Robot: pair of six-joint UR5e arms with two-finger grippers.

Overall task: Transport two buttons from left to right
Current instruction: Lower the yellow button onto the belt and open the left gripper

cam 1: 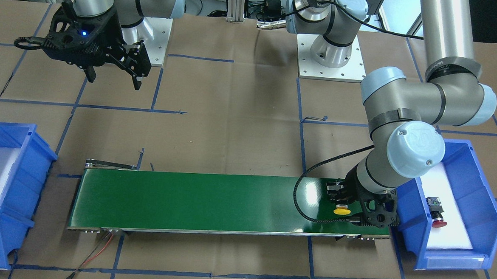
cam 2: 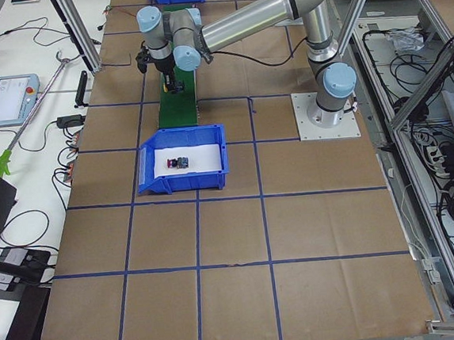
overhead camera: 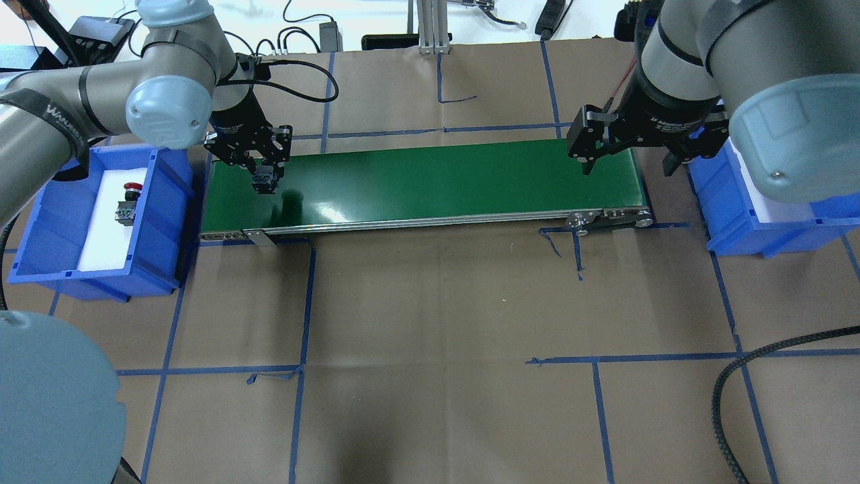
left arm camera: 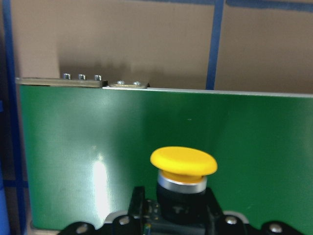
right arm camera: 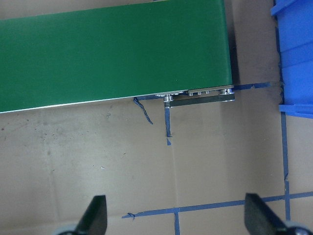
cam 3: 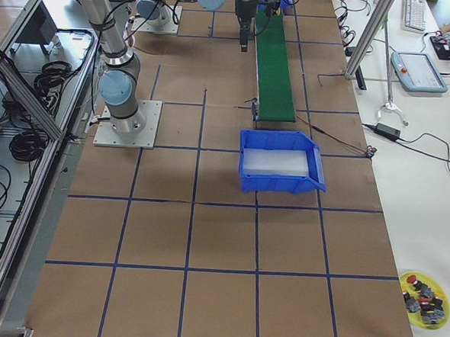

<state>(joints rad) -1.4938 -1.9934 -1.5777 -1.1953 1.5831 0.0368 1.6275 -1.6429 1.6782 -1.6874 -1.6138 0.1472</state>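
The yellow button (cam 1: 341, 210) is held in my left gripper (cam 1: 348, 203), which is shut on its black body low over the left end of the green conveyor belt (cam 1: 207, 201). The overhead view shows the same grip (overhead camera: 263, 180), and the left wrist view shows the yellow cap (left arm camera: 183, 160) close up. The red button (overhead camera: 127, 196) lies on white foam in the left blue bin (overhead camera: 168, 222). My right gripper (overhead camera: 628, 168) is open and empty, hovering at the belt's right end; its fingers (right arm camera: 95, 218) frame bare paper.
The right blue bin (overhead camera: 739, 215) with white foam stands past the belt's right end. A black braided cable (overhead camera: 739, 376) lies at the front right. A yellow dish of spare buttons (cam 3: 424, 291) sits far off on a side table.
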